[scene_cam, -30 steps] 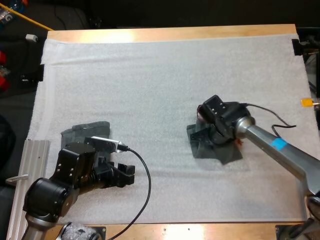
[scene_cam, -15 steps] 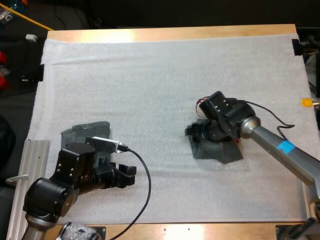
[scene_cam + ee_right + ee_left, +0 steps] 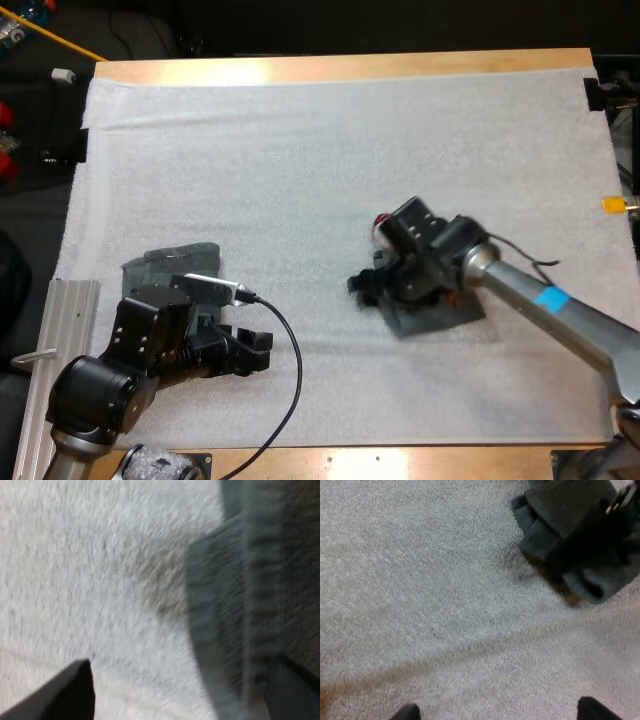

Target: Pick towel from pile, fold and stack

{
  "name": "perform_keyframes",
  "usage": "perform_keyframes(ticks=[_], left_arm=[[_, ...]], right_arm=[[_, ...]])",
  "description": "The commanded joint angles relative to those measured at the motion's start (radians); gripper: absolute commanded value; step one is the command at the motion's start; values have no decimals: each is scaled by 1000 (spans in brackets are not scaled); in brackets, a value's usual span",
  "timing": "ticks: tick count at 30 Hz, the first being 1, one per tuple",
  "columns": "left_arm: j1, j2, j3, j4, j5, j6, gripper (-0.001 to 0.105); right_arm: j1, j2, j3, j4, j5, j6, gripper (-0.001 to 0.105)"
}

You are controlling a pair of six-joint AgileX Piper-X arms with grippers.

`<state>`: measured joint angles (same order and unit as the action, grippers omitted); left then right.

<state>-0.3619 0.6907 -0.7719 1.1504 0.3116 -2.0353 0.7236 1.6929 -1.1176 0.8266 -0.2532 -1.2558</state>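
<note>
The bunched towel point(image 3: 432, 315) lies on the right half of the white mat point(image 3: 300, 170), dark grey-green, soft and thick. From the high view it is a flattened wedge. The left wrist view shows it as rolled, rounded folds heaped on one another. Close up from the right wrist, its cloth shows a ribbed weave, and its edge curves against the mat's pale, fuzzy nap.

The right hand point(image 3: 363, 284) sits at this towel's left edge, with the wrist and arm lying across the cloth and covering much of its upper part. Its black fingers point(image 3: 70, 692) stand wide apart: one is over bare mat, and the other is over the towel at its edge. I cannot tell whether that finger touches the fabric.

A flat towel point(image 3: 170, 262) of the same colour rests near the mat's left side, well apart from the first. Its near part is hidden under the left arm's joints, so its full outline cannot be made out.

The left hand point(image 3: 258, 350) is just beside that towel, high over the mat. Its two fingertips point(image 3: 407, 713) are spread apart with only mat between them, and they grip nothing.

The mat covers nearly all of the wooden desk point(image 3: 350, 67), leaving a light brown strip along the far side. A ribbed metal rail point(image 3: 68, 320) lies along the mat's near left edge, cut off by the left arm's base.
</note>
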Motion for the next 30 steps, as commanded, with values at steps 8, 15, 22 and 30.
perform_keyframes(ticks=[8,15,22,30], left_arm=[[2,-5,-5,-2,6,19,61],[2,-5,-5,-2,6,20,61],[2,-5,-5,-9,6,20,61],[2,-5,-5,-77,9,8,61]], right_arm=[[48,48,-5,-44,-9,26,69],[47,-83,-5,-28,123,-20,69],[47,-291,-5,-28,122,-70,69],[47,-551,-5,67,241,-137,69]])
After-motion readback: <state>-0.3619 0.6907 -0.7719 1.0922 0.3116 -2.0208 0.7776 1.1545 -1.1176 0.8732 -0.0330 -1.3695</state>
